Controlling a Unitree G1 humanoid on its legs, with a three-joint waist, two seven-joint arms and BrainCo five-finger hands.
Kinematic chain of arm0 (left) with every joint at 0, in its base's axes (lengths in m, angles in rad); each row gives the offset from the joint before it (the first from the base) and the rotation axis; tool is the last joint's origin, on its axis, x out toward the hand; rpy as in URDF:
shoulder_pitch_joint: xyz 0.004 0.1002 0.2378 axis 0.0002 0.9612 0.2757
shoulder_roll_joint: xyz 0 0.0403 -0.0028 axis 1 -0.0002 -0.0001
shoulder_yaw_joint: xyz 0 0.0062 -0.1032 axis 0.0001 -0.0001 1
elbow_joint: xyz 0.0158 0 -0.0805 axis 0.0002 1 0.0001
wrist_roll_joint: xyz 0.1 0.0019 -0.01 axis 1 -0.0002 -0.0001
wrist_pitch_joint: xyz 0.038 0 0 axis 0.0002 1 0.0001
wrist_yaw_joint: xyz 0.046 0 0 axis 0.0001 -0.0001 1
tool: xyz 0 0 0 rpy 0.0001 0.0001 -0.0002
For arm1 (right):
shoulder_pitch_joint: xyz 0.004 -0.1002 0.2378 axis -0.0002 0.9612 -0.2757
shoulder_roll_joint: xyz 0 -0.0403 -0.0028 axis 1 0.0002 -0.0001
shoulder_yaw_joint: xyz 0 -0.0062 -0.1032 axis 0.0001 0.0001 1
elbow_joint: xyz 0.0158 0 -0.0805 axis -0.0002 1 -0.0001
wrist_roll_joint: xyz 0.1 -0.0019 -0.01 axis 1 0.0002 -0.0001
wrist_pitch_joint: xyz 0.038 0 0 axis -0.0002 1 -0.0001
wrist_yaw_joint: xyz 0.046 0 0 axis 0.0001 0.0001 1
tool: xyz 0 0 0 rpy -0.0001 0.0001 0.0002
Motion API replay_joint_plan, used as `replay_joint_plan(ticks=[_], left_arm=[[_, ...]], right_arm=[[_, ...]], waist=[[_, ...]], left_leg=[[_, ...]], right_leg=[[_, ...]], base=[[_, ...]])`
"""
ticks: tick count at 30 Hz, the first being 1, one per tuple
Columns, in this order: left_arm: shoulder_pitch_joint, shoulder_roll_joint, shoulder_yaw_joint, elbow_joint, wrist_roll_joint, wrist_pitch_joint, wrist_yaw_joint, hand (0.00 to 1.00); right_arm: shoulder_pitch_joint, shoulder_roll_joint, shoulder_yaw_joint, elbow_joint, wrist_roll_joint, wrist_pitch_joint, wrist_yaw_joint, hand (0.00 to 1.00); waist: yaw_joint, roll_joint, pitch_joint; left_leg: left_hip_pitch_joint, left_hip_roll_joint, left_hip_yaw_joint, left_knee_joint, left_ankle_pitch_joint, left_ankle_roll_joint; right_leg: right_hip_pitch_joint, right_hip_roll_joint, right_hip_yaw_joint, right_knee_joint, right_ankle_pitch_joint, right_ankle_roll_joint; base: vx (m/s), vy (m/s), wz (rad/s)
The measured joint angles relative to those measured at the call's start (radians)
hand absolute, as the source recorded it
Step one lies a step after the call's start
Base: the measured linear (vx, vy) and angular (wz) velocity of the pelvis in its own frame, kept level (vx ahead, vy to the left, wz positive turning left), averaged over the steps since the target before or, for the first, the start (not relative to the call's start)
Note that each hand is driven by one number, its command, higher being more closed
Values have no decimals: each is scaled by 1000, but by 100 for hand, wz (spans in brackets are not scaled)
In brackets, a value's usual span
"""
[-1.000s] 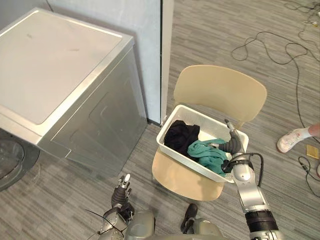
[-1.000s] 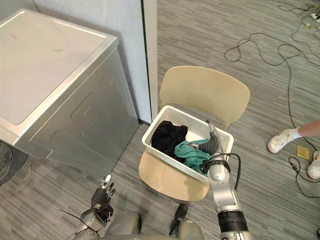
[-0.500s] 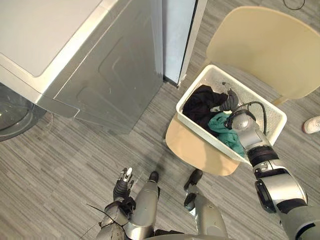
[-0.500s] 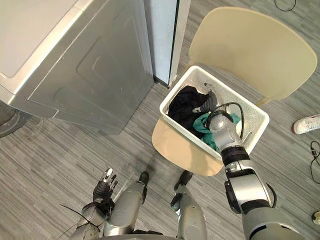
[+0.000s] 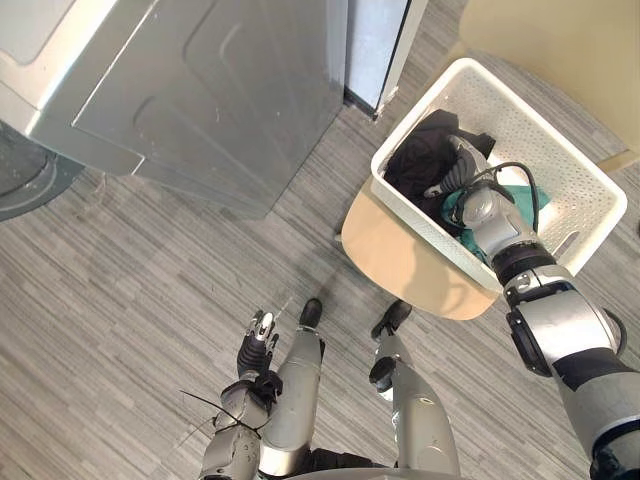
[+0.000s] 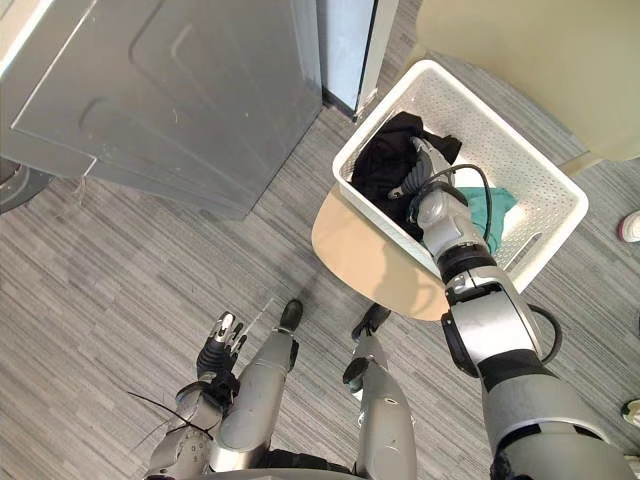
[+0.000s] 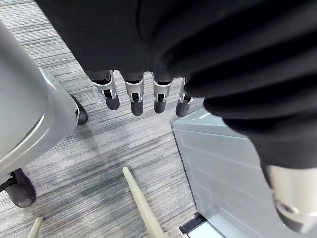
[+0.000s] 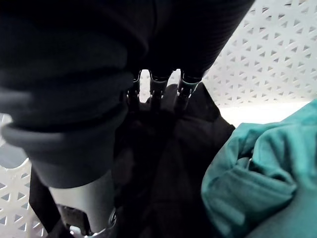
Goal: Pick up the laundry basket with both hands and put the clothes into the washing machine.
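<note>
The white perforated laundry basket (image 5: 565,125) stands on a beige chair seat (image 5: 400,250). In it lie a black garment (image 5: 420,160) toward the washing machine side and a teal garment (image 5: 522,198) beside it. My right hand (image 5: 458,172) reaches down into the basket, its straight fingers (image 8: 156,89) resting against the black garment (image 8: 163,158), with the teal garment (image 8: 247,173) just beside them. My left hand (image 5: 258,350) hangs low by my side with relaxed fingers (image 7: 133,96), holding nothing. The silver washing machine (image 5: 200,90) stands at the left.
The machine's round door (image 5: 25,180) shows at the far left near the floor. A pale panel (image 5: 378,40) stands between the machine and the chair. The chair's back (image 5: 560,30) rises behind the basket. A person's shoe (image 6: 630,226) is at the right edge.
The camera has tipped down and closer, so the whole picture shifted. My right hand moved from the basket's near right rim across the teal garment onto the black one. The left hand stayed hanging.
</note>
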Motion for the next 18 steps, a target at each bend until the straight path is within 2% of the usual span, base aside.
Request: replay_joint_plan(ticks=[4,7,10,11,18], left_arm=[[-13,-20,-14,-9,0,-2,0,0],[-23,-29,-17,-13,-10,-2,-1,0],[-26,-40,-17,-23,-27,-2,-1,0],[-28,-45,-17,-25,-36,-3,0,0],[-45,-65,-18,-25,-42,-3,0,0]], right_arm=[[-29,-13,33,56,20,5,0,0],[-41,-37,67,56,44,16,0,0],[-76,-52,102,65,44,19,-9,0],[-84,-55,111,65,43,19,-16,100],[-101,-80,139,69,11,19,-32,100]], waist=[[11,5,3],[31,7,4],[33,7,4],[34,8,6],[34,7,9]], left_leg=[[-25,-2,-24,-2,15,-10],[-42,0,-36,-6,22,-18],[-65,0,-39,-23,38,-25],[-68,1,-40,-24,40,-28],[-77,13,-44,-35,46,-39]], right_leg=[[-9,2,-25,-5,2,-2],[-18,8,-37,-16,5,-7],[-43,8,-40,-20,12,-14],[-44,10,-40,-28,15,-15],[-47,25,-37,-50,23,-10]], base=[[-56,51,21],[-43,52,10],[-51,66,6],[-47,61,-1],[-34,85,1]])
